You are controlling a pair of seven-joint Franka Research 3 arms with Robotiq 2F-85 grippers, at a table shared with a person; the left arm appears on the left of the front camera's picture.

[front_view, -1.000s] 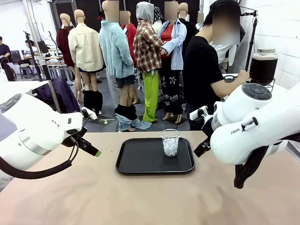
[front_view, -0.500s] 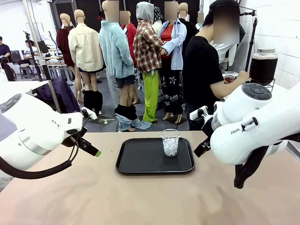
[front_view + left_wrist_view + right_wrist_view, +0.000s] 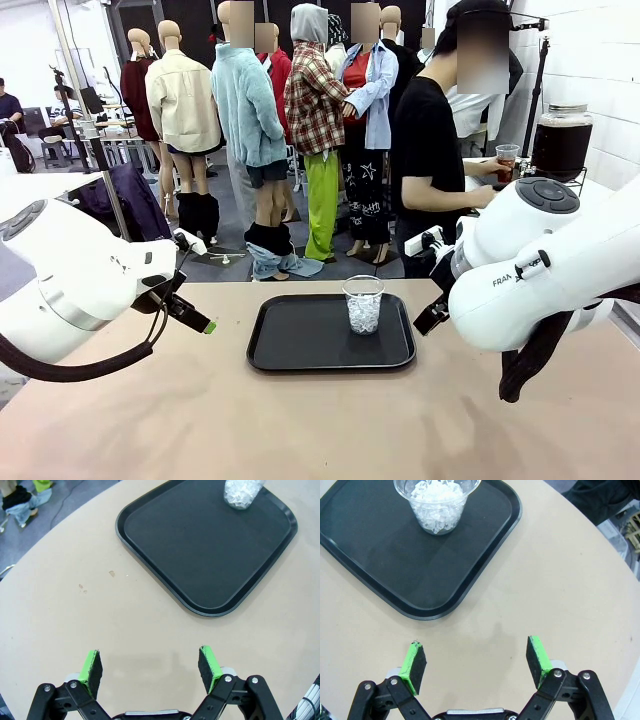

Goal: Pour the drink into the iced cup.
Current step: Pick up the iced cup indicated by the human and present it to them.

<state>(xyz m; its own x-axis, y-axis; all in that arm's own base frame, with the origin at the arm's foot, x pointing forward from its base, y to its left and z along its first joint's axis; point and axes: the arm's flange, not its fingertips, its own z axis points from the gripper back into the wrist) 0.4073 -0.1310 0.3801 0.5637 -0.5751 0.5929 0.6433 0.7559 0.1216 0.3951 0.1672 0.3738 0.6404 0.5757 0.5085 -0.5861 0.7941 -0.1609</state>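
The iced cup, clear plastic with ice in it, stands at the far side of a black tray in the middle of the table. Behind the table on the right, a person's hand holds a small clear cup of reddish-brown drink beside a large glass jar of dark liquid with a silver lid. My left gripper hovers open over bare table near the tray, with the iced cup at the top edge. My right gripper is open too, short of the tray and the iced cup.
The beige table's rounded edge runs close to the tray on the far side. The person in a black shirt stands behind the table at the right, turned towards the jar. Both white arms flank the tray.
The person's hand has drawn back from the jar and now holds up a small cup of reddish-brown drink. Neither arm has moved.
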